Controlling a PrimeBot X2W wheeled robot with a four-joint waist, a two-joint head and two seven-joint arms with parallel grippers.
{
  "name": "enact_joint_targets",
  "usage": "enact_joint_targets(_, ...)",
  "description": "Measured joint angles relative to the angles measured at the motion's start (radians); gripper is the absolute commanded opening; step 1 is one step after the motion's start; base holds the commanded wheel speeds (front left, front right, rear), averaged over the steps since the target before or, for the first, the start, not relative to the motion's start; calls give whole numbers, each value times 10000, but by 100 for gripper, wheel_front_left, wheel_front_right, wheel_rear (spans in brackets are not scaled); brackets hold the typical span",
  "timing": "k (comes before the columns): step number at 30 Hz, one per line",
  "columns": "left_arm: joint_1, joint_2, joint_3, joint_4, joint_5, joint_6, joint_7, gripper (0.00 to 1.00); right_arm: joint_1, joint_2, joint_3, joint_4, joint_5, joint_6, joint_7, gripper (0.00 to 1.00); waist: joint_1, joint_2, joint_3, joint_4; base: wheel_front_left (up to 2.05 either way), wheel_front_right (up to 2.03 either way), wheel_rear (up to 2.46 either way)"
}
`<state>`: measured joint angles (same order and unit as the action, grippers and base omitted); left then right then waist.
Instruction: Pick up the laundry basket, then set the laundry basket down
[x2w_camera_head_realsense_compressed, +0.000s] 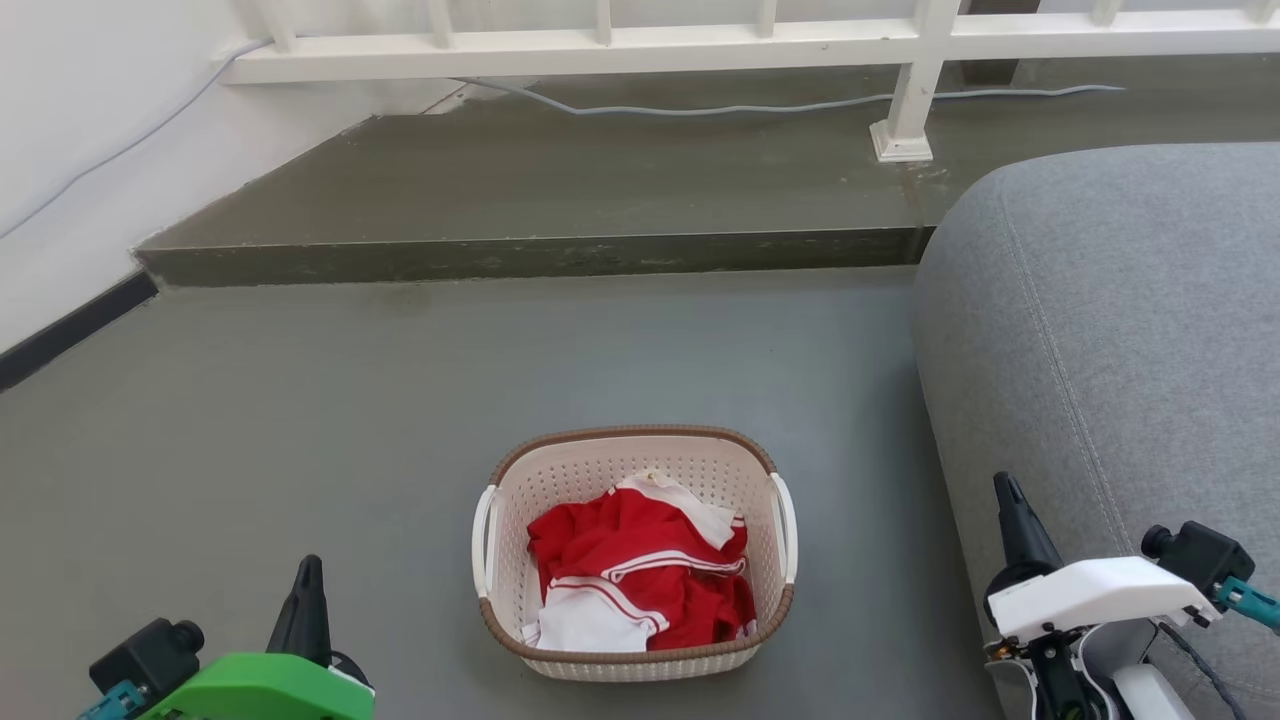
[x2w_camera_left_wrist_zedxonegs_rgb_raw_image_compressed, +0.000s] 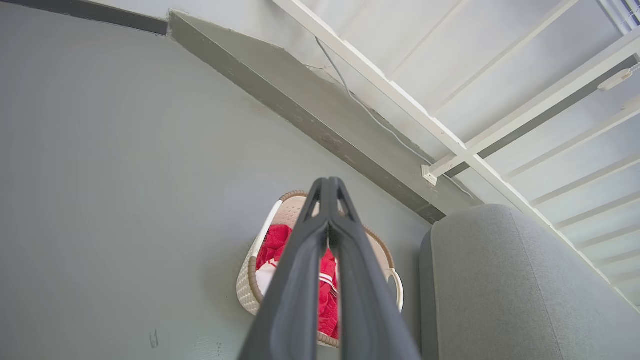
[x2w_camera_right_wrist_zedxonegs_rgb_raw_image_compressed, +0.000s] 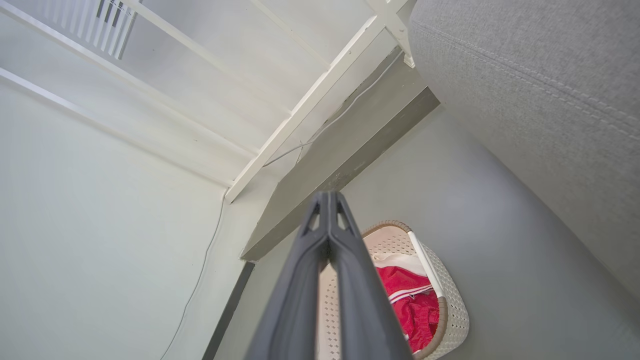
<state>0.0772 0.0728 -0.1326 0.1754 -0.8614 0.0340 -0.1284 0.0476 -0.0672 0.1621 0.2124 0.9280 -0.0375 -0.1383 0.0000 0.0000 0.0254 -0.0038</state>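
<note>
The grey floor spreads all round the laundry basket, which stands upright on it, holding red-and-white clothes. A grey sofa bulks just to the basket's right, near but apart.

The left gripper hangs to the basket's left and the right gripper to its right, over the sofa's edge, both well clear of it. In each wrist view the two dark fingers press together on nothing.

The basket lies ahead of and between the arms. One white handle faces the left gripper, the other the right. Its long axis seems to run handle to handle, though the slanted view leaves that unsure. The left gripper looks slightly nearer.

I can read no brand, label or writing.
</note>
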Motion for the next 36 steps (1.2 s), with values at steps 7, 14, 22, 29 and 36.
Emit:
enact_joint_targets(7,-168,31,104,75,-949,-184,153,0,-103,-46,-249,25,876,144,219,0,0,0,-25,4,0,0,0)
enact_joint_targets(14,-244,46,303,140,-1912,-341,418,0,-211,-81,-466,61,1797,314,378,0,0,0,-50,9,0,0,0)
enact_joint_targets(22,-380,63,426,272,-3039,-525,662,0,-300,-132,-717,121,2796,543,650,0,0,0,-81,14,0,0,0)
enact_joint_targets(29,-565,77,623,387,-3946,-698,844,0,-425,-180,-959,174,3703,723,794,0,0,0,-106,18,0,0,0)
enact_joint_targets(36,-718,81,709,445,-4780,-871,1026,0,-476,-215,-1166,221,4439,842,999,0,0,0,-129,23,0,0,0)
